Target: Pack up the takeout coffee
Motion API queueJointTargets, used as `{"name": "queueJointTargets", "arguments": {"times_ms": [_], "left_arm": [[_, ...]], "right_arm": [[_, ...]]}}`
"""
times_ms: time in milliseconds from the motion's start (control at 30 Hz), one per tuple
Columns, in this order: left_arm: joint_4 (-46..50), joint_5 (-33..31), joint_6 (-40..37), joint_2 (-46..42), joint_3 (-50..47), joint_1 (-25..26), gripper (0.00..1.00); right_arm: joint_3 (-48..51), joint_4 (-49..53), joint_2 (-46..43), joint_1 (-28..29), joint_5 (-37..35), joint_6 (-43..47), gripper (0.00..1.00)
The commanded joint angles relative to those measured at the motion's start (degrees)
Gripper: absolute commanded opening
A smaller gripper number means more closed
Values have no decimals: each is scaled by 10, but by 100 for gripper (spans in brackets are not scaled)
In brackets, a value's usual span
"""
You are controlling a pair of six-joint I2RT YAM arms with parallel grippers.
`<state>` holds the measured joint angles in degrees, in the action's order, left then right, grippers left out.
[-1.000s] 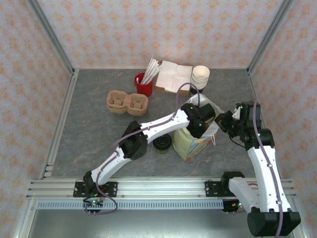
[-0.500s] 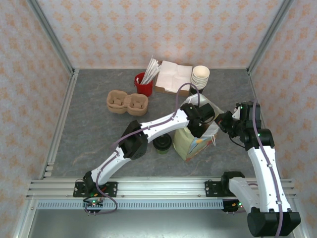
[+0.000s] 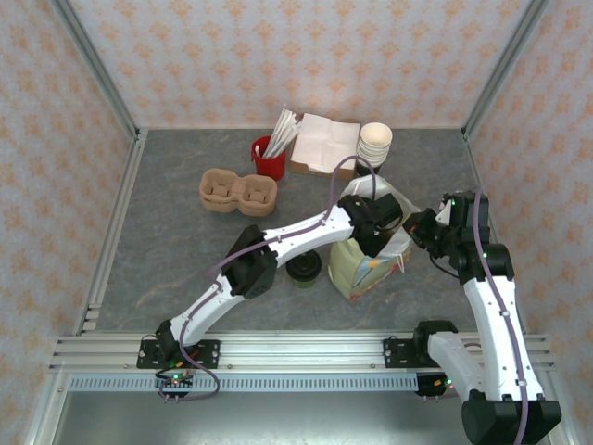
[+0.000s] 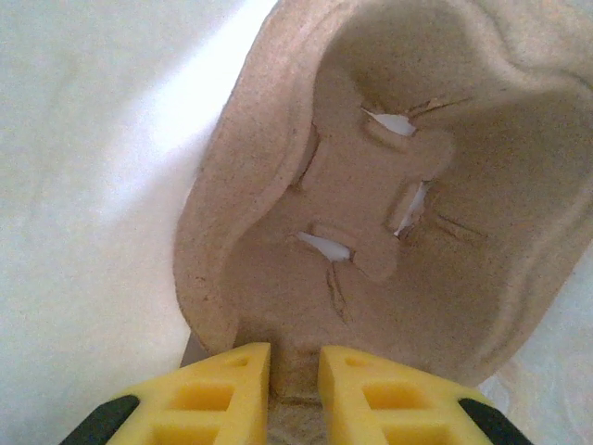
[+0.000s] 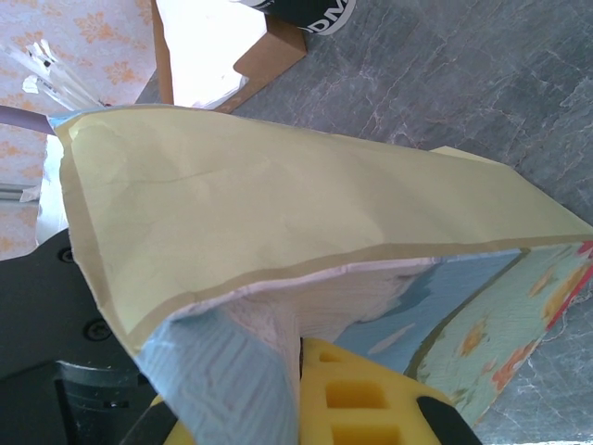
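The takeout coffee [image 3: 303, 268], a small cup with a black lid, stands on the table just left of the paper bag [image 3: 369, 264]. My left gripper [image 3: 375, 225] reaches into the bag's mouth. In the left wrist view it [image 4: 295, 373] is shut on the rim of a brown pulp cup carrier [image 4: 371, 213], with the bag's white inside around it. My right gripper [image 3: 417, 230] is at the bag's right rim. In the right wrist view it [image 5: 301, 394] is shut on the paper bag's edge [image 5: 278, 213], holding the mouth open.
A second pulp carrier [image 3: 238, 192] lies at the mid left. A red cup of straws [image 3: 269, 158], a box of napkins [image 3: 324, 144] and a stack of cream cups [image 3: 375, 144] stand along the back. A low black round item [image 5: 310, 11] sits beyond the bag.
The right arm has held still at the bag's rim. The left arm and the coffee have not moved.
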<state>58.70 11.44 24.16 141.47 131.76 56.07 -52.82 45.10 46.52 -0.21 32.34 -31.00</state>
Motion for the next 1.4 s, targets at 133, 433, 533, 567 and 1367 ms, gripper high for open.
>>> {"name": "queueJointTargets", "arguments": {"times_ms": [133, 433, 533, 567, 1367], "left_arm": [[-66, 21, 15, 73, -30, 1, 22], [-72, 49, 10, 39, -28, 7, 22], [-51, 49, 12, 2, -11, 1, 23], [-47, 50, 14, -13, -9, -1, 24], [54, 44, 75, -291, 158, -88, 42]], "right_arm": [[15, 45, -6, 0, 0, 5, 0], [14, 43, -6, 0, -10, 4, 0], [5, 43, -6, 0, -21, 6, 0], [1, 42, -5, -1, -25, 7, 0], [-87, -27, 18, -2, 12, 130, 0]]}}
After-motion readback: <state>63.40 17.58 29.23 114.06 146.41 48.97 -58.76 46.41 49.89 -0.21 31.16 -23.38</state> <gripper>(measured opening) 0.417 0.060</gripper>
